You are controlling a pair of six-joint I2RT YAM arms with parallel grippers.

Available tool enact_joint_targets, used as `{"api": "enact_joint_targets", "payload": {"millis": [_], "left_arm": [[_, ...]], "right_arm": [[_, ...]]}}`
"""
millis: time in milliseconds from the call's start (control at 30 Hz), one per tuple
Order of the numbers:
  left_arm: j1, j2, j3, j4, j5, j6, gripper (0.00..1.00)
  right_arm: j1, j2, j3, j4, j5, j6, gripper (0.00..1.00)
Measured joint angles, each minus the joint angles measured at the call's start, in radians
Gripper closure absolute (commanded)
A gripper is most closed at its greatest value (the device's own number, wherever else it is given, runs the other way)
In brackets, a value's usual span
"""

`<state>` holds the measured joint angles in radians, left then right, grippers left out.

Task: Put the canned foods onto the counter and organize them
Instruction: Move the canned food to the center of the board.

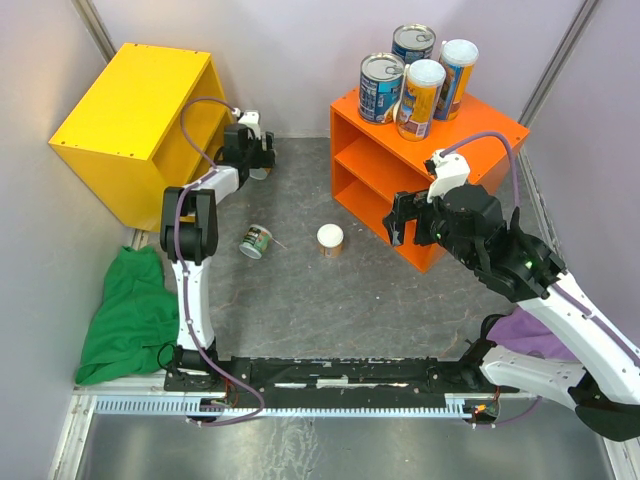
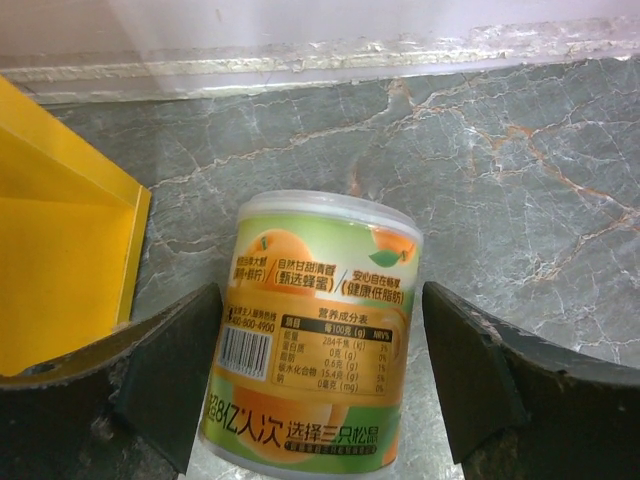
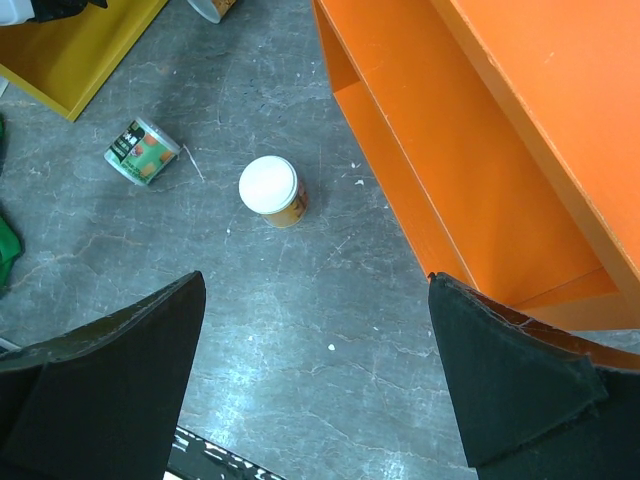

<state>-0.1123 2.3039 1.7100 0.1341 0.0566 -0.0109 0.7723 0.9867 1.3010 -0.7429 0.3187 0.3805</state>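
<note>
The left gripper (image 2: 322, 300), jaws apart, is straddling the can lying (image 2: 315, 350) at far left, axis horizontal; the right gripper (image 3: 315, 290) is gaping too, hanging farther off.

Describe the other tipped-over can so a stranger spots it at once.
Start at the green cloth on the left. Just right of it, past the left arm, lies a short can. Unlike the upright white-lidded can to its right, it is on its side, green label showing.
</note>
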Motion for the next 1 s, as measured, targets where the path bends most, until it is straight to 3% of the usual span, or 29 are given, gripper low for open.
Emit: {"api": "enact_joint_targets", "payload": {"millis": [633, 1000], "left_arm": [[-0.021, 0.072, 0.138, -0.132, 0.057, -0.055, 0.32], [-0.143, 0.042, 0.116, -0.193, -0.018, -0.202, 0.34]], "right_arm": [[0.000, -0.006, 0.000, 0.002, -0.009, -0.002, 0.00], [0.000, -0.006, 0.026, -0.015, -0.035, -0.004, 0.00]]}}
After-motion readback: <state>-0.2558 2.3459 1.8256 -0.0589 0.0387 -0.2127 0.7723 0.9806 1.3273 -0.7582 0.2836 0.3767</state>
